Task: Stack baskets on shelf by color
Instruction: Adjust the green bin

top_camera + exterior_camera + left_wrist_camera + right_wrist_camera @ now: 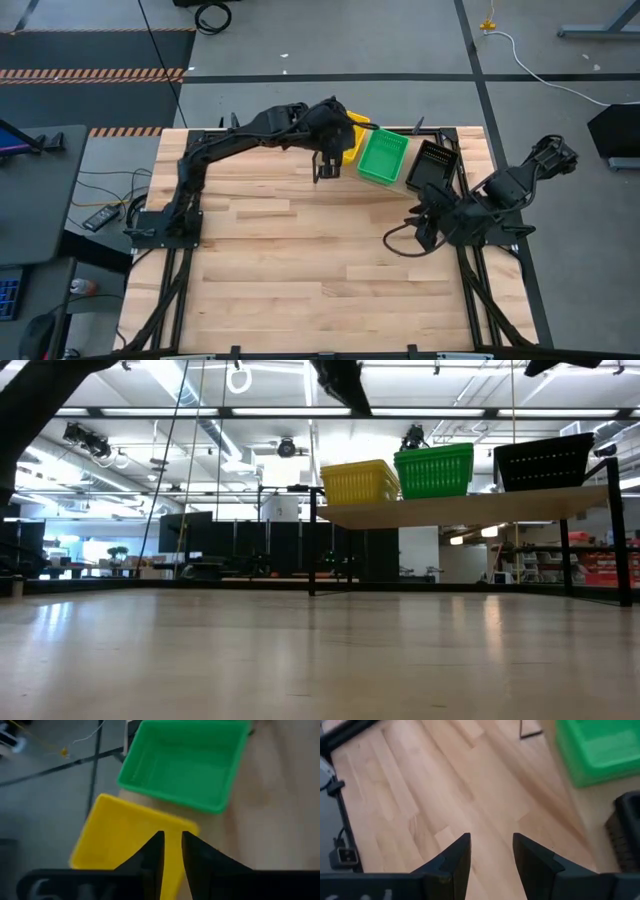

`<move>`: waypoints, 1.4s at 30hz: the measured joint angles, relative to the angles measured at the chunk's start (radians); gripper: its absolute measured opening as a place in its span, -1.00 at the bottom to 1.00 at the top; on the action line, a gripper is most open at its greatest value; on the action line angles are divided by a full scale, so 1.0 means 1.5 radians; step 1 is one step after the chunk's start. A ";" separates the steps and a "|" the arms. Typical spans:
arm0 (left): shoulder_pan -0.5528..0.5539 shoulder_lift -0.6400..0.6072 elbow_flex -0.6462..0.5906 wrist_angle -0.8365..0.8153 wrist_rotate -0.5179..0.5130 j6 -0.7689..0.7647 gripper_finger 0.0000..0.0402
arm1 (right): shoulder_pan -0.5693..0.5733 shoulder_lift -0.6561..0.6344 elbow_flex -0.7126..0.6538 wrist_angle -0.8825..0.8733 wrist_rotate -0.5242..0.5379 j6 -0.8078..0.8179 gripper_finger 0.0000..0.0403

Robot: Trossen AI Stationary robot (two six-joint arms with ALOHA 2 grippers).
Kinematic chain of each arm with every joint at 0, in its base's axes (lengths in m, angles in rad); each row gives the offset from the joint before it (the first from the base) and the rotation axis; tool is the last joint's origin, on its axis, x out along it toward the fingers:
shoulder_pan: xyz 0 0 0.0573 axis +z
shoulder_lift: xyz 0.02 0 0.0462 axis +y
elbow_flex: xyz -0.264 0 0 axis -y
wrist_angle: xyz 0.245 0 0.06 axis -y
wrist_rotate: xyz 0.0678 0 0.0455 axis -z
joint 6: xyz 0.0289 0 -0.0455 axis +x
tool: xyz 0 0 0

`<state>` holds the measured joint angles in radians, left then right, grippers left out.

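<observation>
Light-wood rectangular shelf board on thin black legs (470, 510) carries three perforated plastic baskets side by side: yellow (352, 140), green (384, 157), black (432, 166). Each is judged light, thin-walled and somewhat flexible, with a smooth rim; grip one long wall near its middle, pinching rim and mesh. The left gripper (171, 851) hovers above the yellow basket, fingers narrow, nothing between them. The right gripper (491, 851) waits beside the black basket over the tabletop, fingers moderately apart, empty.
</observation>
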<state>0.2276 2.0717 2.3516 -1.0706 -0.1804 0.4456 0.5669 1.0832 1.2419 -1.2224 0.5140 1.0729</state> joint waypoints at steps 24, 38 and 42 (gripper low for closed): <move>-0.039 -0.116 -0.001 -0.059 0.032 -0.277 -0.77 | -0.134 -0.098 0.000 -0.175 0.011 -0.154 -0.25; -0.009 -0.117 -0.001 -0.059 0.031 -0.266 -0.78 | -0.203 -0.025 0.000 -0.034 0.018 -0.300 -0.20; 0.000 -0.117 -0.001 -0.059 0.032 -0.254 -0.80 | -0.237 0.025 0.000 0.028 0.024 -0.382 -0.15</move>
<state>0.2280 1.8961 2.3497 -1.1591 -0.1329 0.0649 0.2112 1.1205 1.2419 -1.1798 0.5495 0.5001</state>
